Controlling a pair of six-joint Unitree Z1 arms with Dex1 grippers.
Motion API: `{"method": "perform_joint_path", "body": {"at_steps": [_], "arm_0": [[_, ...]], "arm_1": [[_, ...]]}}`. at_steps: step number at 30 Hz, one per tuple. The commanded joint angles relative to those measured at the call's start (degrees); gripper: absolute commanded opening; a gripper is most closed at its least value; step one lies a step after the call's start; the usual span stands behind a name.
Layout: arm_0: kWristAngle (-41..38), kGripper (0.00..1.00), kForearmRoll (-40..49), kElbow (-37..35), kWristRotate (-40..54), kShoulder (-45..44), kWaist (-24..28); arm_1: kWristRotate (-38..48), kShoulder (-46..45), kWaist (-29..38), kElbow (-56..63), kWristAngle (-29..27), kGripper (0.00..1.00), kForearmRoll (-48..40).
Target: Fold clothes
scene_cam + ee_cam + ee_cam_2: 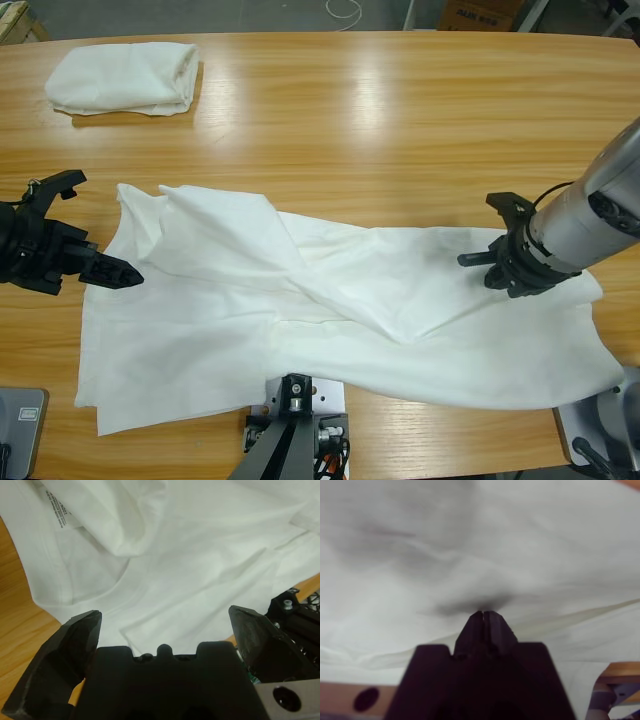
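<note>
Fabric fills most of what you see nearest the camera: the unfolded white T-shirt (330, 310) lies spread across the front of the wooden surface (380, 110), its hem close to the near edge, with one diagonal flap already thrown over the middle, which suggests a fold is partly made. Your left gripper (110, 270) sits at the shirt's left edge with its jaws spread wide, holding nothing; in the left wrist view (165, 630) it looks down over the cloth and the printed neck label (59, 511), probably lined up to take that edge. Your right gripper (500, 265) rests on the shirt's right part with its jaws pressed together; in the right wrist view (482, 617) a shadow darkens the cloth at the tips, and the gripper holds no fabric. Farthest back, the folded T-shirt (125, 78) lies at the far-left corner, well apart.
</note>
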Motion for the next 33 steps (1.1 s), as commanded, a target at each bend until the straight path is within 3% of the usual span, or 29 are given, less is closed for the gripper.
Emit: {"method": "perform_joint_path", "body": {"at_steps": [1,9,15,18,23,29,31,33], "arm_0": [[0.8,0.991,-0.7,1.7,-0.4,-0.4,-0.3],[0.8,0.991,-1.0,2.0,-0.4,-0.4,-0.1],[0.8,0.996,-1.5,2.7,-0.4,-0.7,0.0],[0.8,0.996,-1.6,2.8,-0.4,-0.8,0.0],[1.7,0.986,-1.6,2.8,-0.9,-3.1,0.1],[3.1,0.876,-1.7,0.0,-1.2,-8.3,4.0],[2.7,0.785,-1.8,-3.2,-1.2,-6.1,5.2],[0.2,0.775,-1.8,-7.9,-1.2,-1.7,5.3]], "arm_1": [[0.1,0.7,-0.7,-0.2,0.4,0.000,4.7],[2.6,4.6,2.3,0.3,4.3,0.000,8.0],[7.9,3.8,9.9,1.2,8.0,0.000,9.1],[10.1,1.9,12.3,0.8,7.2,0.000,10.4],[6.5,-13.9,12.3,-6.6,-0.4,0.000,10.8],[-1.8,-14.2,3.8,-14.0,9.4,0.000,1.7],[-3.0,-12.7,2.1,-14.1,11.0,0.000,0.2],[-3.1,-12.2,1.8,-13.9,11.1,0.000,-0.2]]}}
